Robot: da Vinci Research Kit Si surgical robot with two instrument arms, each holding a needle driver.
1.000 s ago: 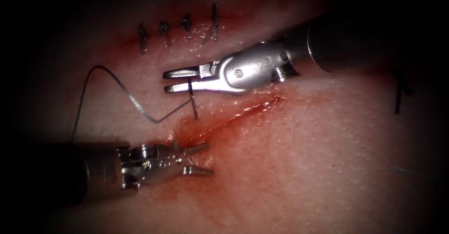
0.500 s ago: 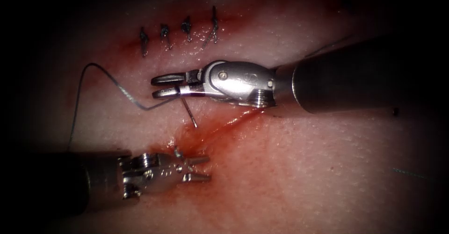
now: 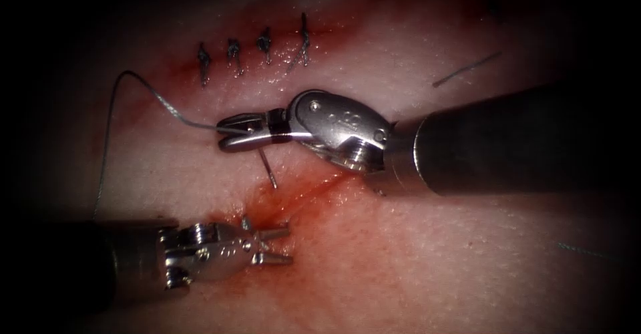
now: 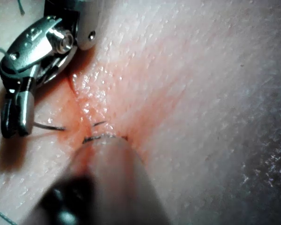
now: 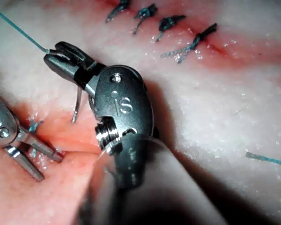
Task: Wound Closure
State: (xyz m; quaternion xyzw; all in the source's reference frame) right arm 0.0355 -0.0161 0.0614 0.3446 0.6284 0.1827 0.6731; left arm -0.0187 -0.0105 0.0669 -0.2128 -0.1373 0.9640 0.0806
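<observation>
Steel needle [image 3: 268, 169] is clamped near its thread end in the closed jaws of the right tool [image 3: 235, 131], above the cut [image 3: 314, 186] at its left end. Its visible length hangs down from the jaws, long axis close to vertical and leaning slightly right, with the lower end pointing at the reddened tissue [image 3: 434, 254] just above the cut line; whether the tip touches or enters the surface cannot be told. Thread [image 3: 143, 93] runs left from the same jaws, arcs upward, then drops along the left margin. The right tool's jaws point left, its shaft entering from the right. Left tool [image 3: 279, 243] sits below the cut's left end, jaws parted narrowly and pointing right, holding nothing, with red fluid [image 3: 280, 204] around its tips. Four finished stitches [image 3: 254, 50] stand in a row above the right tool. One cut end of thread [image 3: 466, 69] lies at upper right.
</observation>
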